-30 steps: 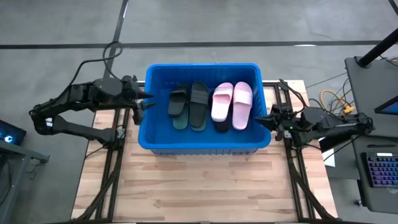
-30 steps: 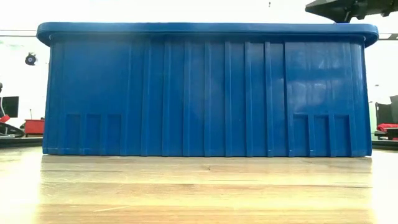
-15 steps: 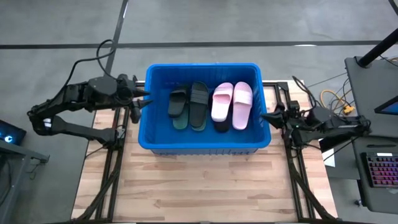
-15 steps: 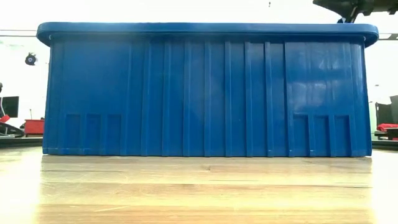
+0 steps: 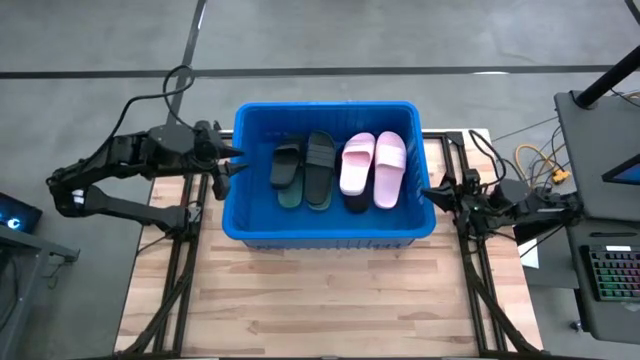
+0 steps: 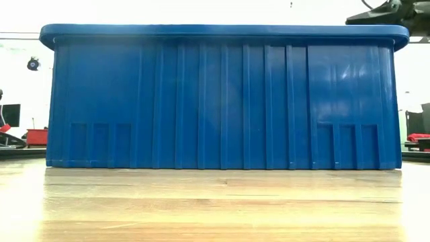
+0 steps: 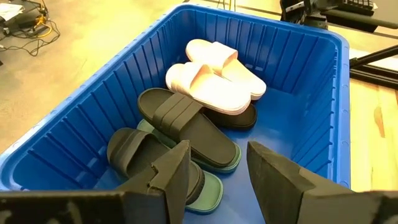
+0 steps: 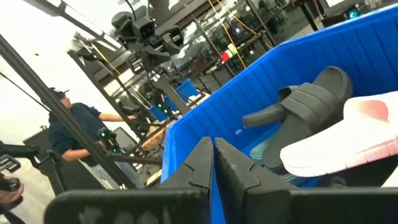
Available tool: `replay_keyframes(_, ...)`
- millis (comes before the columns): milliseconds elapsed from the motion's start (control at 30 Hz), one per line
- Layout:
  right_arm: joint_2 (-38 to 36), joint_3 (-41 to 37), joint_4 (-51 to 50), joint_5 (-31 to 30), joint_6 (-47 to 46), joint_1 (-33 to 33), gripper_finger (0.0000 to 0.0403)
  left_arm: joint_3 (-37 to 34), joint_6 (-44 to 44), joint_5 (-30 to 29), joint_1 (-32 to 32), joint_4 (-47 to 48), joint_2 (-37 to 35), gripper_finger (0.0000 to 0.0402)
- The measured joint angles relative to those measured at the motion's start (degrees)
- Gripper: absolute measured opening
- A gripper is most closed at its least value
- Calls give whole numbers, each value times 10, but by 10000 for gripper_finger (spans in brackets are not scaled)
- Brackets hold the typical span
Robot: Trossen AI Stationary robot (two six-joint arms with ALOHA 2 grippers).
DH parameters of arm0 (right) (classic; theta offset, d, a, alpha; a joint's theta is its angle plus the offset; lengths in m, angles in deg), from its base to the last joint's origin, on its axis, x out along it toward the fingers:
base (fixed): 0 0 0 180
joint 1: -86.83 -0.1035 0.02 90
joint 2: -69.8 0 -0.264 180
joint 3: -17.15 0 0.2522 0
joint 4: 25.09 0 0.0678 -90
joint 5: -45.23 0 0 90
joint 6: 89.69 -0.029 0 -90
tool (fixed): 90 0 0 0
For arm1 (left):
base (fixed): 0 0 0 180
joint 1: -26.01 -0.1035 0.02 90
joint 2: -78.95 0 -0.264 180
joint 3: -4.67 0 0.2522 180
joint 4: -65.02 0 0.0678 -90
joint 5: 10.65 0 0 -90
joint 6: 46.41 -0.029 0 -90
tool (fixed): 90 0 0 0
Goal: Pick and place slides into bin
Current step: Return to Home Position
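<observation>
Resting stacked in the bin, the slides look all placed, none on the surface; flanking it, the left end effector hangs parted and empty, the right end effector pinched together.

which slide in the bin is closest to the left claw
The dark slide at the row's left end, atop a green slide, lies nearest the left claw. The other dark slide and the pink pair lie farther right.
</observation>
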State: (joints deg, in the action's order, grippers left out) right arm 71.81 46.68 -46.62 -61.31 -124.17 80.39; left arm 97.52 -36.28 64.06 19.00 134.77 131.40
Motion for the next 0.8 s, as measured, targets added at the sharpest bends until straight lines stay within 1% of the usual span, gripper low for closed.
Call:
replay_keyframes(67, -17, -13, 7, 0, 2, 0, 8, 0, 0, 0, 0, 0, 2, 144)
replay_keyframes(167, -20, -21, 12, 3, 9, 0, 8, 0, 0, 0, 0, -1, 5, 144)
replay_keyframes(433, -20, -32, 32, 50, 26, 1, 8, 0, 0, 1, 0, -1, 14, 144)
replay_keyframes(667, -20, -52, 54, 51, 32, 1, 8, 0, 0, 1, 0, -4, 19, 144)
replay_keyframes(800, -20, -55, 79, 63, 57, 1, 8, 0, 0, 1, 0, -5, 20, 144)
